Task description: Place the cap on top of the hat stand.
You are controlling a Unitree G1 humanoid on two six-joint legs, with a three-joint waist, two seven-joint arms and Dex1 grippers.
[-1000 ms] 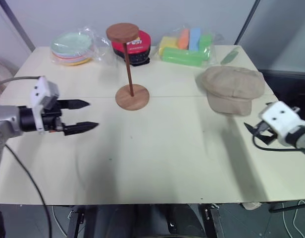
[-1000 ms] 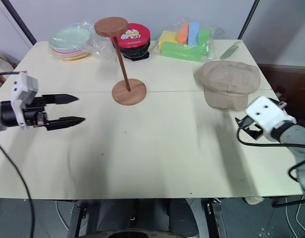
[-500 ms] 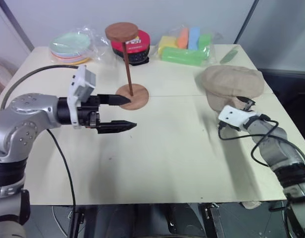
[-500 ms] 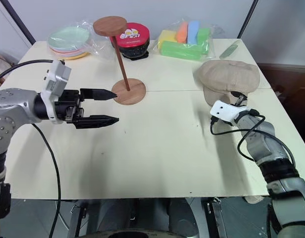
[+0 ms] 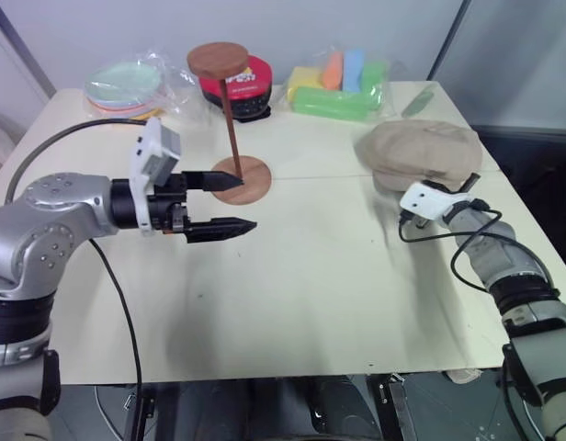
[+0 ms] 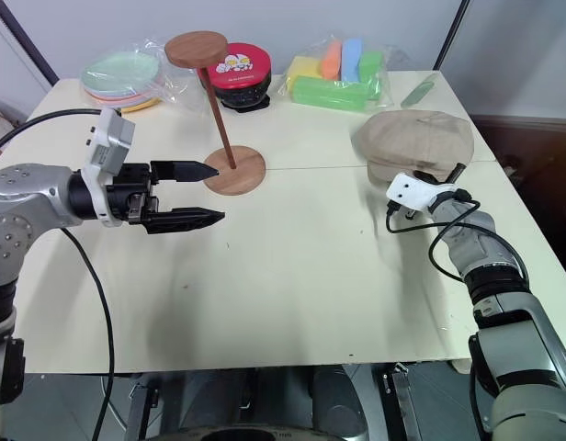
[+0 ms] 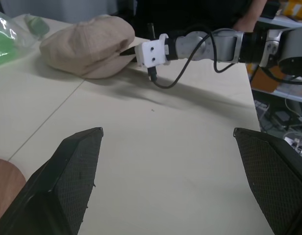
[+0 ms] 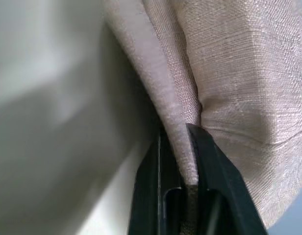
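Two black fingers of right gripper [image 8: 183,161] pinched shut on near brim of beige newsboy cap [image 6: 416,140], far right on table [image 6: 292,276]. Hat stand [image 6: 216,108] well to left, nearer wide-open left gripper [image 6: 205,193], pointing right just beside its base.

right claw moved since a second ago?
Yes. The right claw went forward across the pale table to the soft beige fabric cap, and is now shut on its near edge.
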